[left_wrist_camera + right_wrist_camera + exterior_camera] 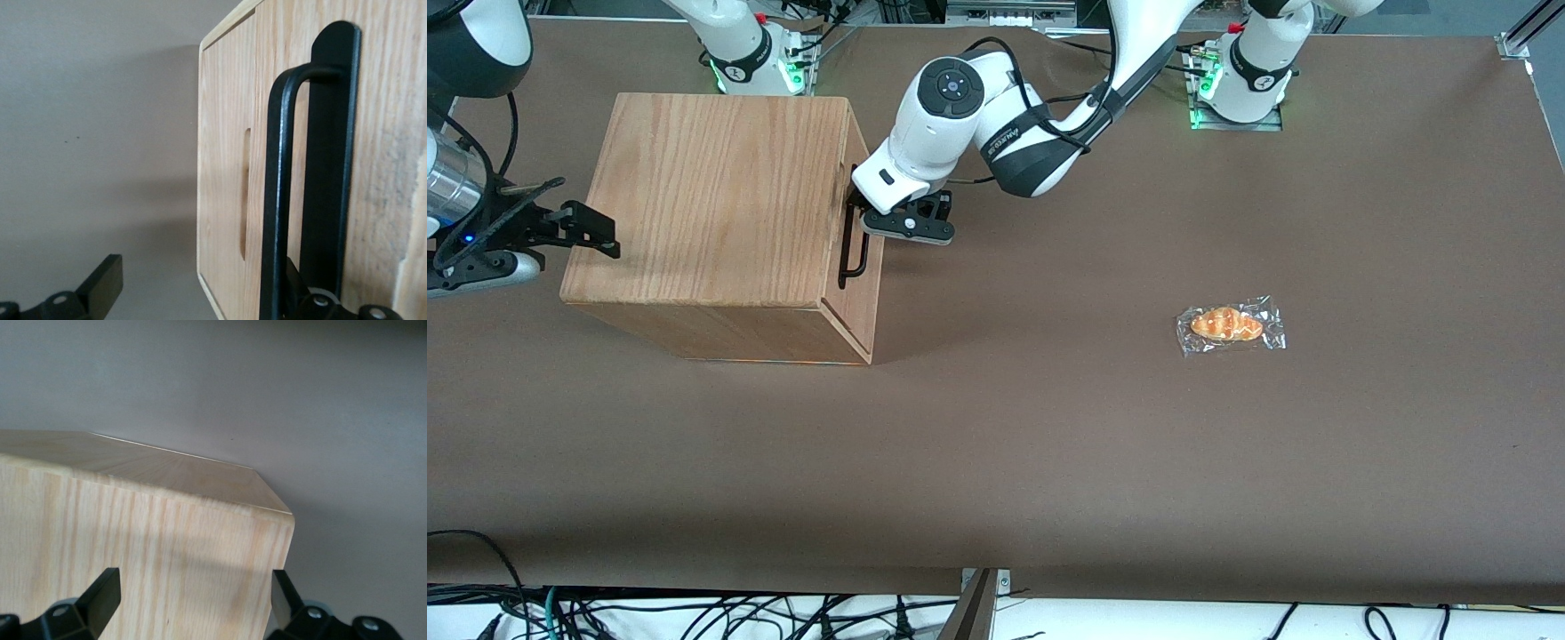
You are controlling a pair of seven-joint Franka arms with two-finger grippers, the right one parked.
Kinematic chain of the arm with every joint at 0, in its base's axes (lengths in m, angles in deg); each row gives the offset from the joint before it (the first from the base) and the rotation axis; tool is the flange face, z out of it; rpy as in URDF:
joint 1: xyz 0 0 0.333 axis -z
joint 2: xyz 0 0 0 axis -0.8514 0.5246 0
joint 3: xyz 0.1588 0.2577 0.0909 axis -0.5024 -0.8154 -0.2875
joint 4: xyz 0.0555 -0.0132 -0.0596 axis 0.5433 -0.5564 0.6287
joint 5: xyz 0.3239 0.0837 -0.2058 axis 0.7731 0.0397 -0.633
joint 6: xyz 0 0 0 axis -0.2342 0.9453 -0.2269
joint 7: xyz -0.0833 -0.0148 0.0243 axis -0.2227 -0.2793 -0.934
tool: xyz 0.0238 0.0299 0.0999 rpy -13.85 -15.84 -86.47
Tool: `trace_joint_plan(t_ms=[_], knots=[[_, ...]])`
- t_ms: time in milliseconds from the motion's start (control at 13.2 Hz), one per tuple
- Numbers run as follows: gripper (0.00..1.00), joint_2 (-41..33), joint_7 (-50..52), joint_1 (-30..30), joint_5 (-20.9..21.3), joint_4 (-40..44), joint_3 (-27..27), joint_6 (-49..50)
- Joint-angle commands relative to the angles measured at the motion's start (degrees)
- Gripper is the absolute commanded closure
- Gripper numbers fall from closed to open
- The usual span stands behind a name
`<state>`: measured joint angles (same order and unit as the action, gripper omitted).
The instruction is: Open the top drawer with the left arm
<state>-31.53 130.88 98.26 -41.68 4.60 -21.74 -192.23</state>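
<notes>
We're lining the spread tool (871, 213) around the drawer (865, 267) handle (279, 200); we're needing both fingers squarely straddling it before pulling straight out.

The left arm (996, 124) reaches down from its base, bends at the elbow, and ends in a white wrist with a round grey cap facing up. Below the wrist the gripper (871, 222) points mostly downward, at a slight tilt. Its fingers are spread apart: one black fingertip (100, 283) stands free to one side, and the other finger (313, 303) is partly hidden.
</notes>
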Motion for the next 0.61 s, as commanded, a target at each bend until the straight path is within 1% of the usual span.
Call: trace_joint_plan(t_ms=[0, 532], knots=[[0.00, 0.5, -1.8, -1.0, 1.9, 1.0, -0.7, 4.1], [0.00, 0.1, -3.1, -2.6, 1.7, 1.4, -0.5, 7.3]])
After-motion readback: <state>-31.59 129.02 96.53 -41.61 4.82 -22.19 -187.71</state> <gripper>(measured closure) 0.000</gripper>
